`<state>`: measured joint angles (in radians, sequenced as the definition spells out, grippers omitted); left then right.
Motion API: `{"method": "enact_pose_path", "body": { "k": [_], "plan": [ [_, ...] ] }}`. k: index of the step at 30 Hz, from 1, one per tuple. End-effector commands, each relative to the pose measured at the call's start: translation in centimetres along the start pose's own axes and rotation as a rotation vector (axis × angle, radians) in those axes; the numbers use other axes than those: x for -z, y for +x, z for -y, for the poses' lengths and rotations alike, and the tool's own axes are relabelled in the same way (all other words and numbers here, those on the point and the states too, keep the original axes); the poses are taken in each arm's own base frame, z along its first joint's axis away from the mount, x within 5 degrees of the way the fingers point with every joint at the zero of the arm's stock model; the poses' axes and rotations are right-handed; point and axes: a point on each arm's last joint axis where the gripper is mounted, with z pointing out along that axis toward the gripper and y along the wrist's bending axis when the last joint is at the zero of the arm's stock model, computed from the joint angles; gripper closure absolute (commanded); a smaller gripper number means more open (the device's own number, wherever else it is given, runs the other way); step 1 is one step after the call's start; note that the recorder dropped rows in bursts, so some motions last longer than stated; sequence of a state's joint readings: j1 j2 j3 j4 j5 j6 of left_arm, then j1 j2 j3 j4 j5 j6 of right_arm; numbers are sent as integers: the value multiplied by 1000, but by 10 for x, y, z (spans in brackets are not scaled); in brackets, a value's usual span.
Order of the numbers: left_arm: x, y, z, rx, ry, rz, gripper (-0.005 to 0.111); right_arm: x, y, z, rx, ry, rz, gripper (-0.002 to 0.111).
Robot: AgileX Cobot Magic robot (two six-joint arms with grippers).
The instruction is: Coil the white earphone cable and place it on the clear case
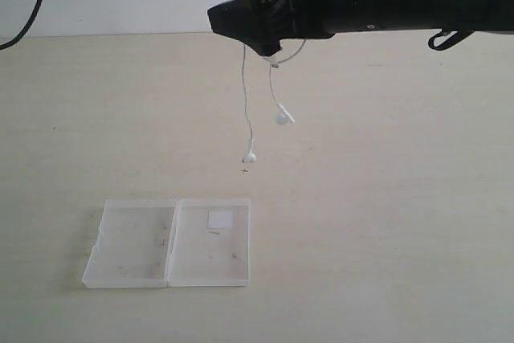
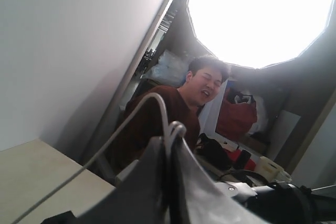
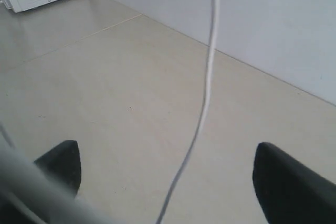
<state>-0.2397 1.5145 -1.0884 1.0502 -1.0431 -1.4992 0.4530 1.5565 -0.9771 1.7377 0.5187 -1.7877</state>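
The thin white earphone cable [image 1: 245, 102] hangs clear of the pale desk [image 1: 401, 238]. In the exterior view its long axis runs 12 to 6 o'clock, with both small white earbuds [image 1: 249, 154] pointing down at 6. The left end effector [image 2: 170, 142] is pinched closed on a loop of it. The right end effector [image 3: 170, 171] gapes wide, a strand passing loosely between. Coiling looks barely begun. Next, I judge, the slack needs winding into loops, then lowering toward the flat clear plastic case [image 1: 132, 247], which lies open at 7 o'clock.

White earphone cable [image 1: 249, 153] hangs, seemingly several strands, earbuds lowest; clear case [image 1: 169, 243] lies open flat.
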Motion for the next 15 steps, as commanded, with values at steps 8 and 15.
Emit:
{"method": "enact_pose_path", "body": {
  "k": [8, 15],
  "plan": [
    [-1, -4, 2, 15, 11, 28, 107, -7, 5, 3, -56, -7, -16, 67],
    [-1, -4, 4, 17, 30, 33, 107, -7, 5, 3, -40, -7, -16, 97]
  ]
}}
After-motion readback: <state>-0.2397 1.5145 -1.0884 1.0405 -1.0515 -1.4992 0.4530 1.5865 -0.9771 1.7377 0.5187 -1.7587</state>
